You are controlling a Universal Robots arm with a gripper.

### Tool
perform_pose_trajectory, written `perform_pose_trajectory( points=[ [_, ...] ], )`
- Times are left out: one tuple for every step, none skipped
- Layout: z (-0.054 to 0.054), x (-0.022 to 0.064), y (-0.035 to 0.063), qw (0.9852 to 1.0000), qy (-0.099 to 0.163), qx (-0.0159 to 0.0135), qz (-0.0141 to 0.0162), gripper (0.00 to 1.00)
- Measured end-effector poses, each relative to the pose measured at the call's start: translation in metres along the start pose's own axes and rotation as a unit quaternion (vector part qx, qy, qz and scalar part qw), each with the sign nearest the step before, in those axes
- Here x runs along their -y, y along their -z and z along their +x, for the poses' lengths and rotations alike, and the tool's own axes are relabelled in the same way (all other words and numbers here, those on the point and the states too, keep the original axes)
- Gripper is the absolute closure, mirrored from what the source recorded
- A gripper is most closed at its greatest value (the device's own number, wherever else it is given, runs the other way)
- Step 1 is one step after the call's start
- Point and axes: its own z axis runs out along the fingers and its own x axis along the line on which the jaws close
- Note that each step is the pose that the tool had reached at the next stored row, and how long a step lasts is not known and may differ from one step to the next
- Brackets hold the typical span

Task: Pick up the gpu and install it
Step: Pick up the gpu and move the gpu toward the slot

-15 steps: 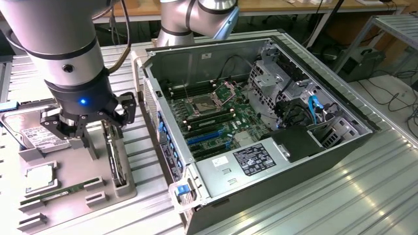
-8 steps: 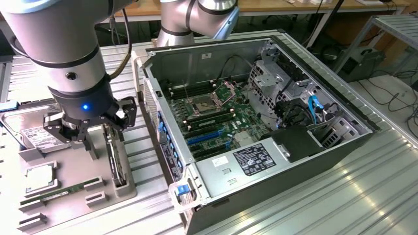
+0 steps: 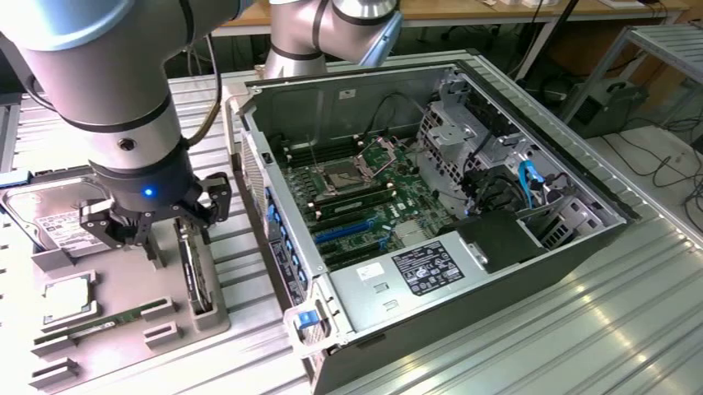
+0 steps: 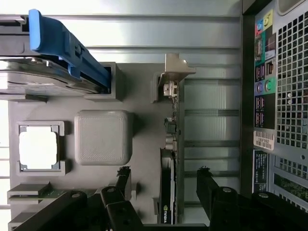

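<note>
Exterior view: you have the open computer case at 3 o'clock of the grey tray. On the tray, the hard drive lies at 12 o'clock of the processor and the memory stick at 4 o'clock.

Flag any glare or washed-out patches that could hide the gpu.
Wrist view: the square chip is blown out white, while the gpu between the open claw reads clearly. Exterior view: glare streaks the metal table, away from the card.
</note>
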Motion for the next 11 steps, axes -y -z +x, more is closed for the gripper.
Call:
perform_pose_trajectory(
  points=[
    [0.0, 0.0, -0.0014, 1.0, 0.0, 0.0, 0.0, 0.34],
    [0.0, 0.0001, -0.0027, 1.0, 0.0, 0.0, 0.0, 0.34],
    [0.0001, 0.0002, -0.0037, 1.0, 0.0, 0.0, 0.0, 0.34],
    [0.0001, 0.0002, -0.0046, 1.0, 0.0, 0.0, -0.0001, 0.34],
    [0.0001, 0.0002, -0.0049, 1.0, 0.0, 0.0, 0.0, 0.34],
    [0.0001, 0.0002, -0.0049, 1.0, 0.0, -0.0001, 0.0001, 0.34],
    [0.0001, 0.0002, -0.0049, 1.0, 0.0, -0.0001, 0.0001, 0.34],
    [0.0001, 0.0002, -0.0049, 1.0, 0.0, -0.0001, 0.0001, 0.34],
    [0.0001, 0.0002, -0.0052, 1.0, 0.0, -0.0001, 0.0, 0.34],
    [0.0, -0.0001, -0.0057, 1.0, 0.0, 0.0001, 0.0, 0.34],
    [-0.0001, -0.0004, -0.0062, 1.0, 0.0, 0.0001, -0.0001, 0.34]
  ],
)
